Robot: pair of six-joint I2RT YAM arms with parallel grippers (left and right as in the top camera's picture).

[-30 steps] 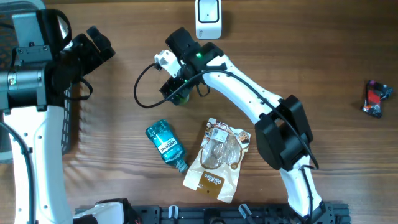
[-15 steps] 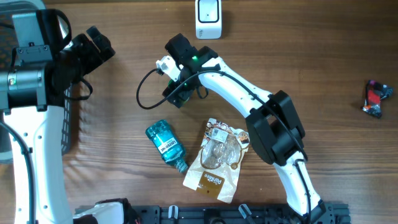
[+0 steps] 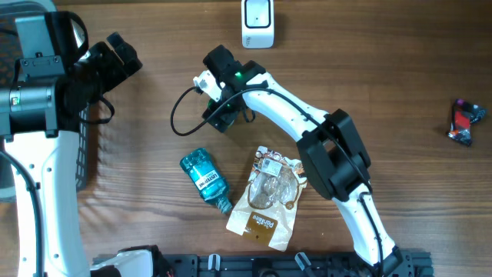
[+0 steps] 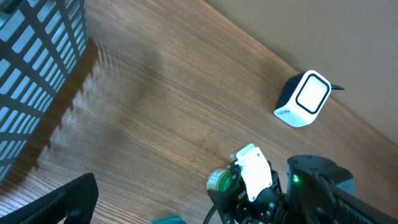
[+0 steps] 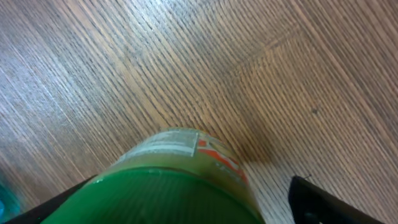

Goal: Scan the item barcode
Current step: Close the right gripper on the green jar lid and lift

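The green-lidded jar (image 5: 180, 180) stands upright directly beneath the right gripper (image 3: 218, 115), between its fingers. These are spread, with a gap showing on one side, so nothing is clamped. The scanner (image 3: 257, 21) sits just beyond. The left gripper (image 3: 119, 55), spread and empty, hangs well away, so the right arm is nearer.

Brown pouch (image 3: 265, 201), nr tabletop's front edge: white lettering low on the front, too small to read. Teal bottle (image 3: 204, 179) just left of it: white label w/ print, illegible. Green-lidded jar (image 5: 177, 183): pale label, red marks, blurred. No legible nos. or signs.
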